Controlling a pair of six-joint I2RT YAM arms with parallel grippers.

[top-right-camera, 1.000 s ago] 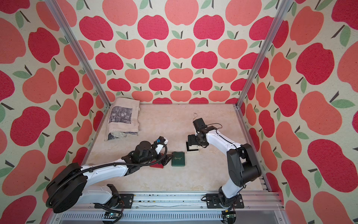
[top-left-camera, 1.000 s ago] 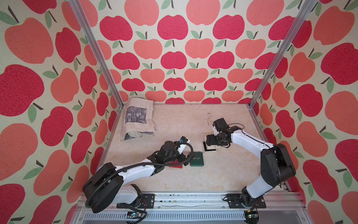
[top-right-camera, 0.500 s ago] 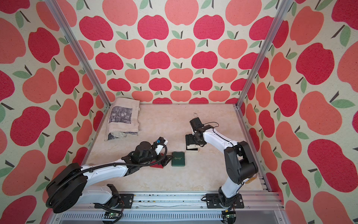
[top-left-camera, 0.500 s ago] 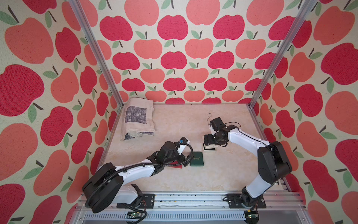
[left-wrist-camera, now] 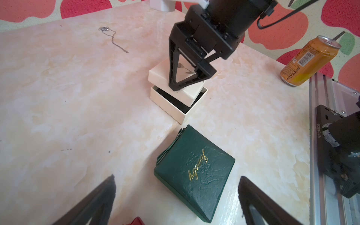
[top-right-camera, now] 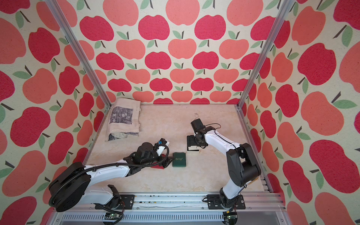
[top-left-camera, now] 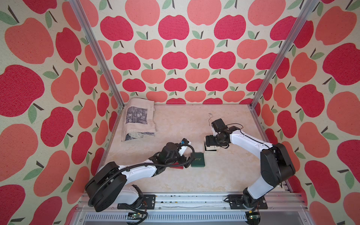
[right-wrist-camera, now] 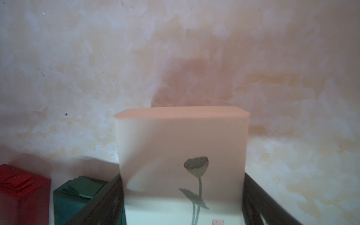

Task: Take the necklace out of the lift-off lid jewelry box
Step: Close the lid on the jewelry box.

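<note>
The lift-off lid jewelry box is white: its base (left-wrist-camera: 176, 106) stands open on the table with a dark inside, and nothing shows in it. My right gripper (right-wrist-camera: 182, 175) is shut on its flower-printed lid (right-wrist-camera: 181, 144), held skewed just over the base (top-left-camera: 210, 150). The necklace (left-wrist-camera: 113, 39), a thin silver chain, lies on the table behind the right gripper (top-left-camera: 211, 145) in both top views (top-right-camera: 195, 116). My left gripper (left-wrist-camera: 176, 177) is open and holds nothing, with a corner of a green box (left-wrist-camera: 194, 167) between its jaws.
A red box (top-left-camera: 176, 167) lies under the left gripper (top-left-camera: 187, 162), left of the green box (top-left-camera: 197, 159). A folded printed cloth (top-left-camera: 139, 118) lies at the back left. An orange can (left-wrist-camera: 309, 62) stands by the right side rail.
My right arm has shifted a little to the left with the lid in its jaws. The left arm has sunk a little, its jaws a touch wider.
</note>
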